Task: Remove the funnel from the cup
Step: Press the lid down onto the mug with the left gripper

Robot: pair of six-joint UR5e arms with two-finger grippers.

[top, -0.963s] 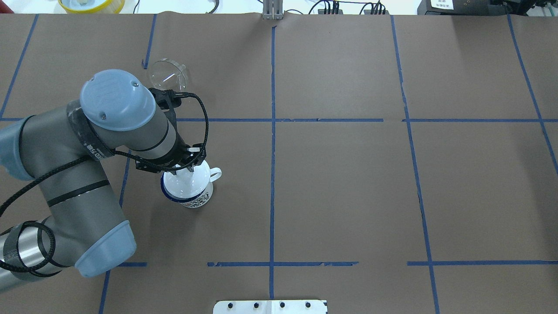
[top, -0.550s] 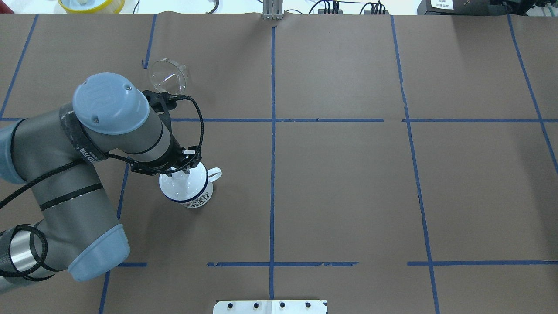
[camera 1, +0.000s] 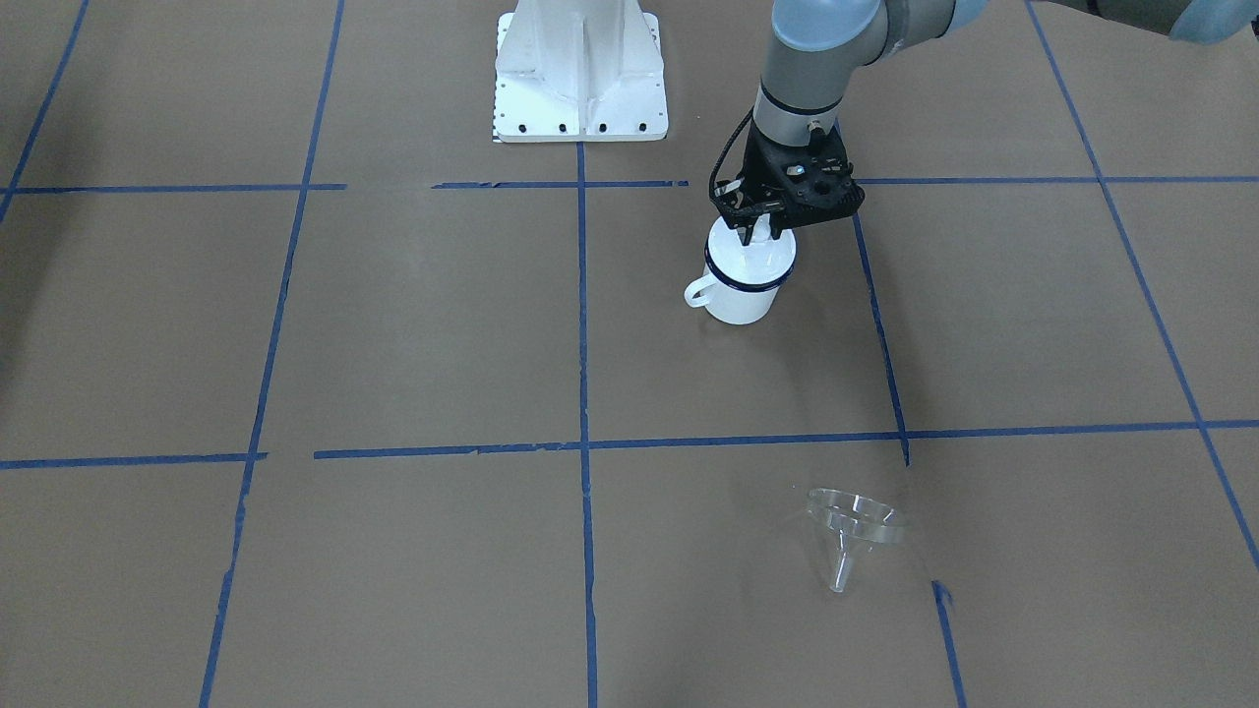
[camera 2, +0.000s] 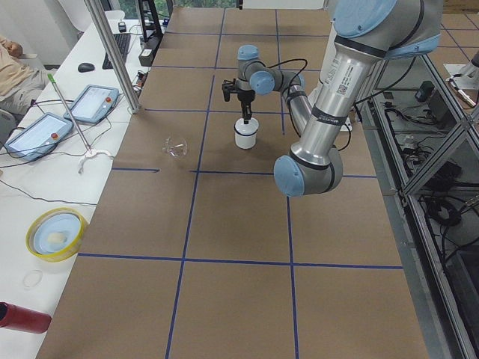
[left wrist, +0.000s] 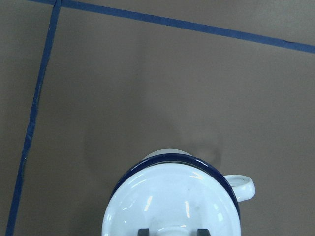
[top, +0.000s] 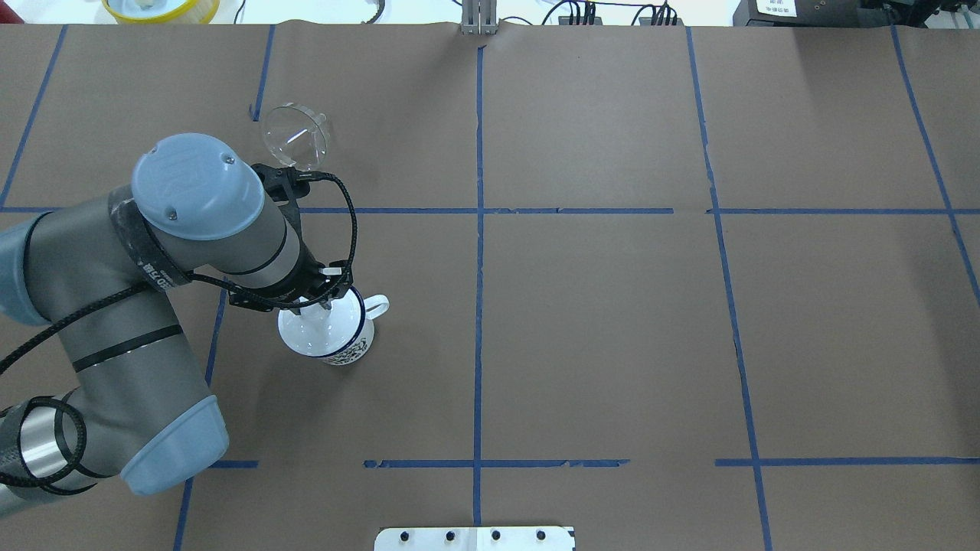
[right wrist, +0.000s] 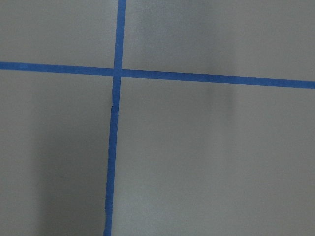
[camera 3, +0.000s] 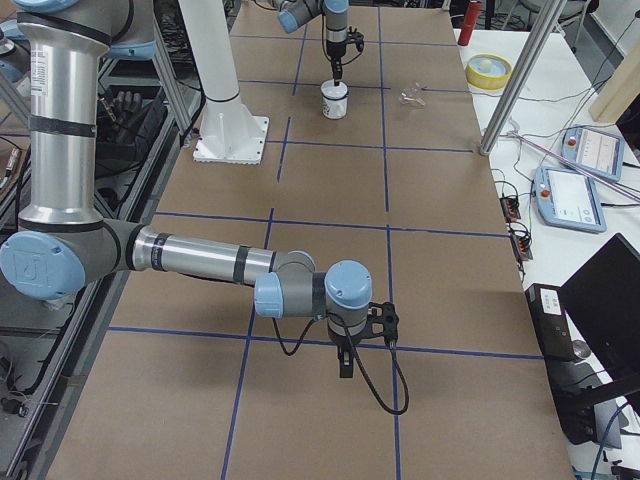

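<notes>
The clear funnel (top: 295, 136) lies on its side on the brown table, apart from the cup; it also shows in the front view (camera 1: 854, 526). The cup, a white mug (top: 346, 348) with a dark blue rim, stands upright with its handle (left wrist: 243, 187) free. A white knobbed lid (left wrist: 172, 201) rests on its mouth. My left gripper (top: 312, 304) points down over the mug (camera 1: 743, 305), its fingers closed on either side of the lid's knob in the left wrist view. My right gripper (camera 3: 345, 365) hangs over bare table far from the mug; I cannot tell whether it is open or shut.
The white robot base plate (camera 1: 580, 74) is behind the mug. A yellow bowl (top: 161, 8) sits past the table's far edge. A metal pole (camera 2: 112, 56) and tablets stand on the side bench. Blue tape lines grid the brown table.
My left arm has shifted a little to the view's left while the gripper stays on the lid over the mug. The funnel has not moved.
</notes>
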